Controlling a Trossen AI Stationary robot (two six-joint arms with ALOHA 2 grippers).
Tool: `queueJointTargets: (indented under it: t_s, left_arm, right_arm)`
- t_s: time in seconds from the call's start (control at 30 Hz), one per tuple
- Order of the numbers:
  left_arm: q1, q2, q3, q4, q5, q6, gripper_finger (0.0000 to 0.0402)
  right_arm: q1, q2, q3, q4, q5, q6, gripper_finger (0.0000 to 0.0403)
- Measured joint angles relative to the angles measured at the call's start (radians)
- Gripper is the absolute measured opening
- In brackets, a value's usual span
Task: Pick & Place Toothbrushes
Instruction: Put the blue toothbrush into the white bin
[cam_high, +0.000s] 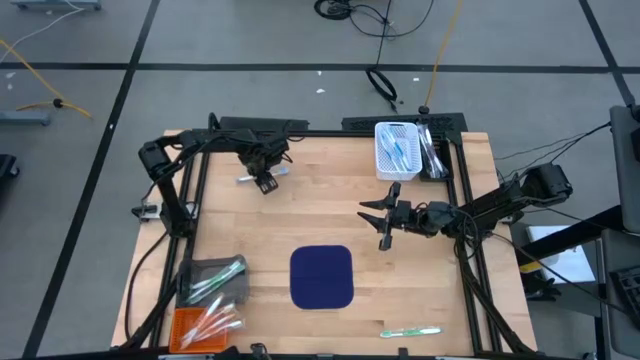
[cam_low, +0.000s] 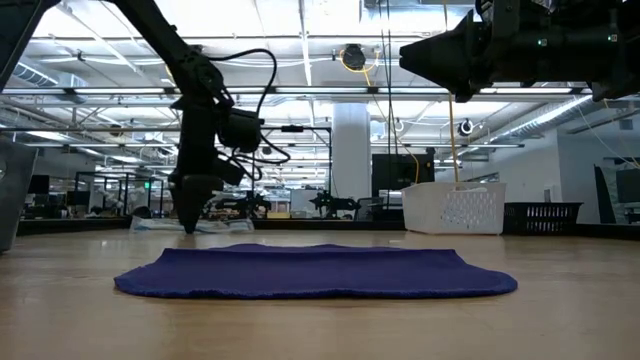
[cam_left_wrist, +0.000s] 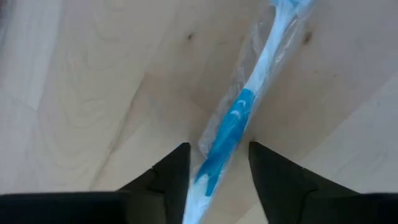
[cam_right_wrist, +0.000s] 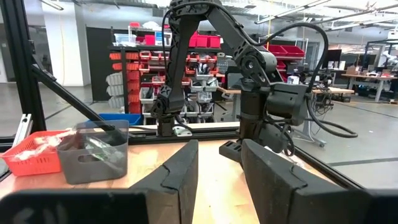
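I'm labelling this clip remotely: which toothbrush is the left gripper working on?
On the pale wooden table, look at the far left part, under the left gripper. Its open fingers straddle a blue-and-white toothbrush in a clear wrapper, lying flat. It lies alone there, outside every bin.

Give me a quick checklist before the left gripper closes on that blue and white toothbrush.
1. Toothbrush between the left gripper's fingers: ok, wrapped brush runs through the gap.
2. Left gripper down at the table: ok, low view shows its tip at the surface.
3. Jaws wide enough: ok, both fingers stand apart from the brush.
4. Brush actually gripped: not ok, not yet clamped.
5. Right gripper out of the way: ok, raised mid-table, open, nothing in it.
6. White basket has room: cannot tell, brushes already lie in it.
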Motion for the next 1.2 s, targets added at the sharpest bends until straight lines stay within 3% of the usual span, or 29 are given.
queueJointTargets:
  t_s: [0.23, 0.3, 0.57, 0.83, 1.2]
  left_arm:
    - [-0.003, 0.002, -0.001, 0.007, 0.022, 0.005, 0.0034]
    - [-0.003, -0.003, -0.002, 0.006, 0.028, -0.01, 0.0012]
    - [-0.03, -0.038, -0.004, -0.001, 0.076, -0.038, 0.0008]
    - [-0.114, -0.16, -0.004, 0.051, 0.116, -0.075, 0.0008]
    - [-0.29, -0.313, -0.003, 0.426, 0.156, -0.162, 0.0007]
  right_arm:
    - [0.0, 0.0, 0.0, -0.001, 0.0, 0.0, 0.0116]
    - [0.0, 0.0, 0.0, -0.001, 0.0, 0.0, 0.0116]
    - [0.0, 0.0, 0.0, -0.003, 0.0, 0.002, 0.0116]
    - [0.0, 0.0, 0.0, -0.002, 0.0, 0.002, 0.0116]
    - [0.0, 0.0, 0.0, 0.003, 0.0, 0.003, 0.0116]
